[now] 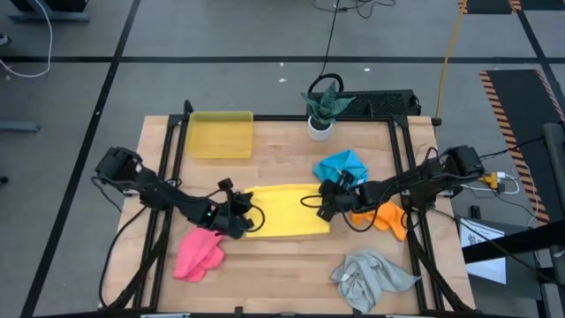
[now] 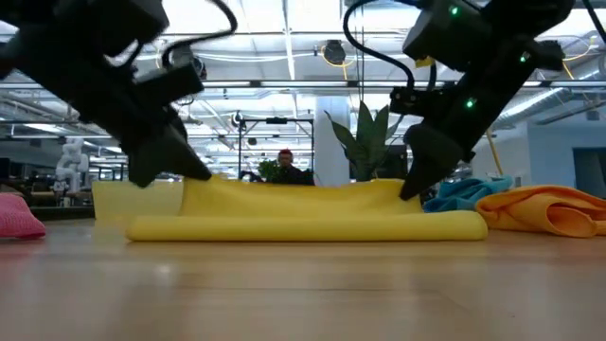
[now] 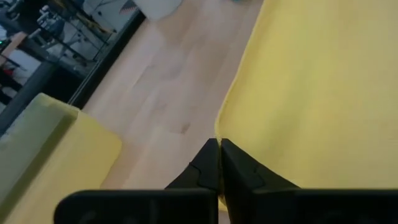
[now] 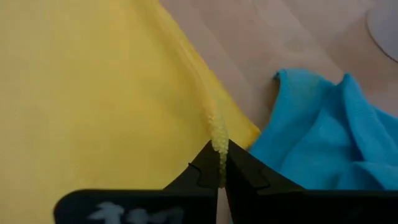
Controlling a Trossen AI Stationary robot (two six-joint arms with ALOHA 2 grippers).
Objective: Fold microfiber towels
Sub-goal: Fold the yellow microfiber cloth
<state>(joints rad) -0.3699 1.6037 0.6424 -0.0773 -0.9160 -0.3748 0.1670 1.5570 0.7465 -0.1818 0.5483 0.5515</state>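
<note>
Now, table [image 1: 282, 252]: wooden top filling the frame's centre.
Yellow towel [image 1: 287, 212]: spread at the middle, folded over on itself.
Grey towel [image 1: 371, 278]: crumpled, lower right.
Pink towel [image 1: 199, 254]: bunched, lower left.
Blue towel [image 1: 342, 164]: heaped right of centre.
Orange towel [image 1: 388, 217]: just below the blue towel.
Left gripper [image 3: 219, 149]: fingers together, clamped on the yellow towel's left edge.
Right gripper [image 4: 219, 152]: fingers pinched on the yellow towel's right edge.
</note>
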